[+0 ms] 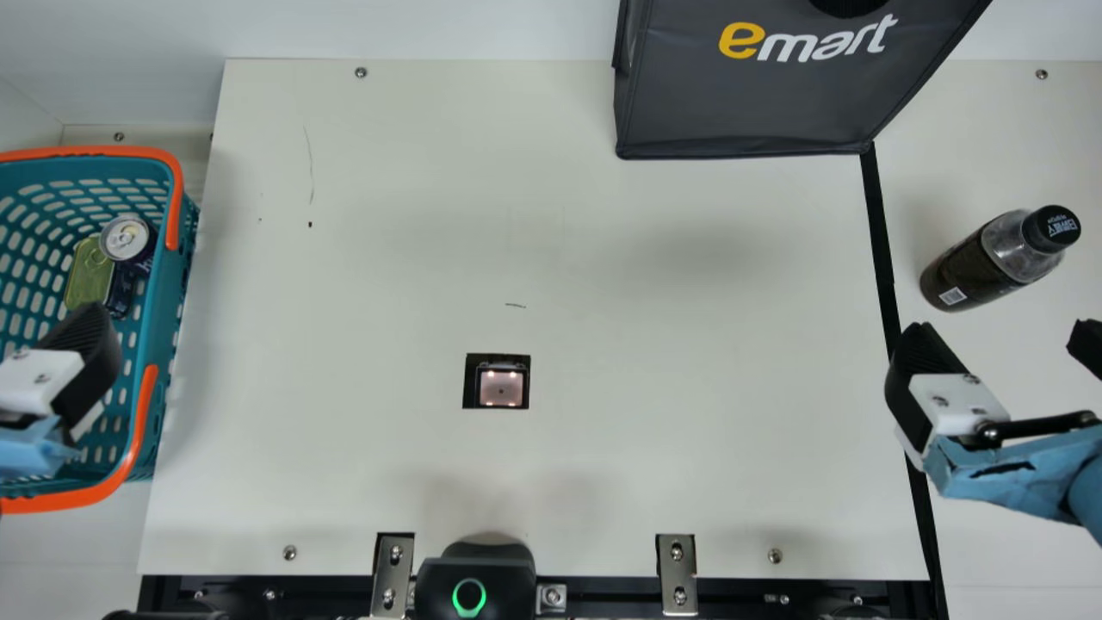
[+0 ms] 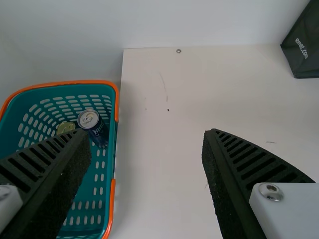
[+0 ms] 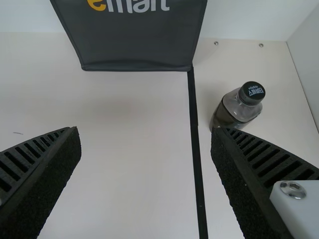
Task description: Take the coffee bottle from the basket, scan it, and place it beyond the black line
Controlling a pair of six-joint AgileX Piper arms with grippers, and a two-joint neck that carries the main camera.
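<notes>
Cream table (image 1: 387,258) spans the middle of the main view, with a bag (image 1: 740,103) at its upper right. Toward the right edge the coffee bottle (image 1: 973,269) seems to stand upright, beyond the black line (image 1: 880,228) and apart from it. My right gripper (image 3: 145,130) is released, fingers wide apart; so is my left gripper (image 2: 145,132), by the basket (image 1: 164,319) at the main view's left. I judge the placing done, though whether the scanner (image 1: 501,389) read the bottle I cannot tell. To finish well, I should lift first, keep the fingers spread, and back off without brushing the bottle, which could tip. Counted: one bottle, one bag, one basket, one scanner, one line; in the basket, at least one round can (image 1: 126,237) and one flat tin (image 1: 86,275).
</notes>
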